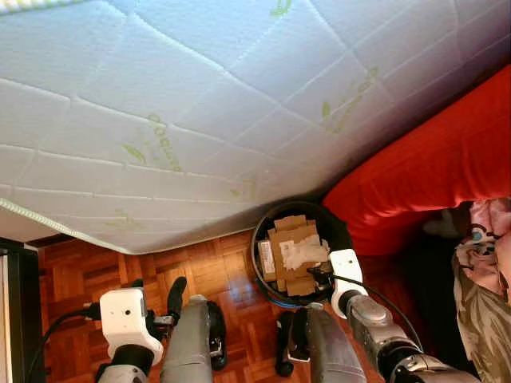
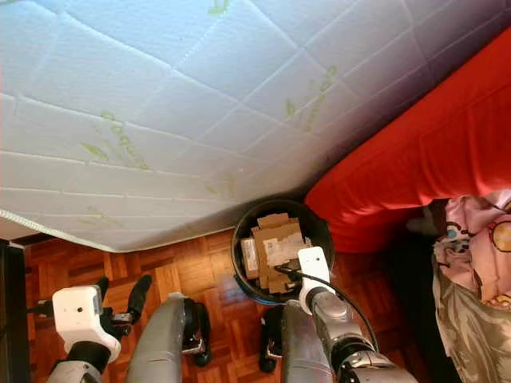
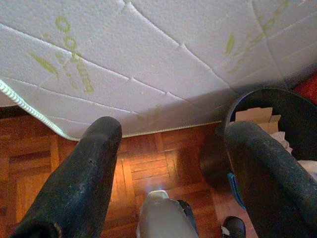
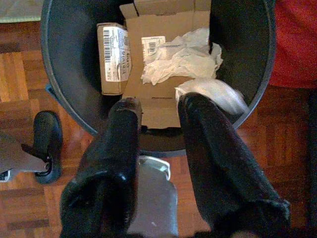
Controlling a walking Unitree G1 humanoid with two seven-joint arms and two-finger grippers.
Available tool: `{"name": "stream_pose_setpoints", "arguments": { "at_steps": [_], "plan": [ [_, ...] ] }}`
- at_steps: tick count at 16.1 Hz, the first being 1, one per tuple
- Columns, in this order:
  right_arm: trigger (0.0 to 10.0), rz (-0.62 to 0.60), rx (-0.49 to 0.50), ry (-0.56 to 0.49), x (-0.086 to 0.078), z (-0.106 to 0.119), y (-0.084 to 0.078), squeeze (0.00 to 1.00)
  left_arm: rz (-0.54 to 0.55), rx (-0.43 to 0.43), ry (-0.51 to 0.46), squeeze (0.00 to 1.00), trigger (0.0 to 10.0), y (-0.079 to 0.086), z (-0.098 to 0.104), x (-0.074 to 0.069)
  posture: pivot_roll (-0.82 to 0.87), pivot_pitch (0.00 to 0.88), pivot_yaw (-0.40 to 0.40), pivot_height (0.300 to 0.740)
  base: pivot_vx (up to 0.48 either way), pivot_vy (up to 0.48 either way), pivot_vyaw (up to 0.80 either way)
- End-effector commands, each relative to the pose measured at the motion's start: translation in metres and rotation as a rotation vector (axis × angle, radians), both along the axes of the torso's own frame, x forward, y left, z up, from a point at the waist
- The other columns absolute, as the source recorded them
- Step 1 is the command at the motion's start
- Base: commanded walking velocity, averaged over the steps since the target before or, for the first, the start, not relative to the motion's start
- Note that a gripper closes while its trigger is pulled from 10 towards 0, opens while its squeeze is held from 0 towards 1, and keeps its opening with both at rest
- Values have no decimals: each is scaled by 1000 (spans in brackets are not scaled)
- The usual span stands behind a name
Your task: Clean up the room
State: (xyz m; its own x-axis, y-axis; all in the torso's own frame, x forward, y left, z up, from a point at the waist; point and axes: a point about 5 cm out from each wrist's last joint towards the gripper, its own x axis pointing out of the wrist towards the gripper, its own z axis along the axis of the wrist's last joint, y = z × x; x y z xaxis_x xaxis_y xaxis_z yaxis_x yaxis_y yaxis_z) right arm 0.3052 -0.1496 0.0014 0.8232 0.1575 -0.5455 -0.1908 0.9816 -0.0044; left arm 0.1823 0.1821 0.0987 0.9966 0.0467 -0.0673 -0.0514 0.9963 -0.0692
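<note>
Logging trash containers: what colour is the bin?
Black bin, clearest in the right wrist view.

left gripper (image 3: 168,163) fingers apart, right gripper (image 4: 161,116) parted

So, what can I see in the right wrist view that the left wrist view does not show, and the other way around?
Right wrist view: a small labelled box in the bin, under the open right gripper.

Left wrist view: the white quilted mattress with green print, beyond the open left gripper.

Both: the black bin with cardboard and crumpled white paper inside, a red cover and the wooden parquet floor.
</note>
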Motion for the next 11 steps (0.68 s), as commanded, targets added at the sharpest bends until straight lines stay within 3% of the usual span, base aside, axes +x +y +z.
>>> {"name": "stream_pose_setpoints", "arguments": {
  "at_steps": [1, 4, 5, 8, 11],
  "plan": [
    [10000, -3, 3, 70, -15, -15, -1, 1000, 7, 9, 54, 0, 10000, 0, -7, -7, 254, 594, -106, 660, 0, 0, 0],
    [10000, 23, 12, 57, -13, -13, 4, 1000, 7, 11, 58, 0, 10000, 1, -9, -3, 247, 569, -106, 660, 0, 0, 0],
    [10000, 14, 18, 50, -12, -12, 4, 20, 7, 12, 57, 0, 10000, 2, -9, -2, 246, 567, -107, 660, 0, 0, 0],
    [10000, -67, 140, -65, -3, 1, -1, 0, 17, 34, 67, 0, 10000, 8, -17, 4, 222, 504, -108, 660, 0, 0, 0],
    [10000, -188, 193, -152, -5, 4, -24, 0, 35, 53, 81, 0, 10000, 18, -28, 15, 200, 422, -100, 684, 0, 0, 0]
  ]
}}
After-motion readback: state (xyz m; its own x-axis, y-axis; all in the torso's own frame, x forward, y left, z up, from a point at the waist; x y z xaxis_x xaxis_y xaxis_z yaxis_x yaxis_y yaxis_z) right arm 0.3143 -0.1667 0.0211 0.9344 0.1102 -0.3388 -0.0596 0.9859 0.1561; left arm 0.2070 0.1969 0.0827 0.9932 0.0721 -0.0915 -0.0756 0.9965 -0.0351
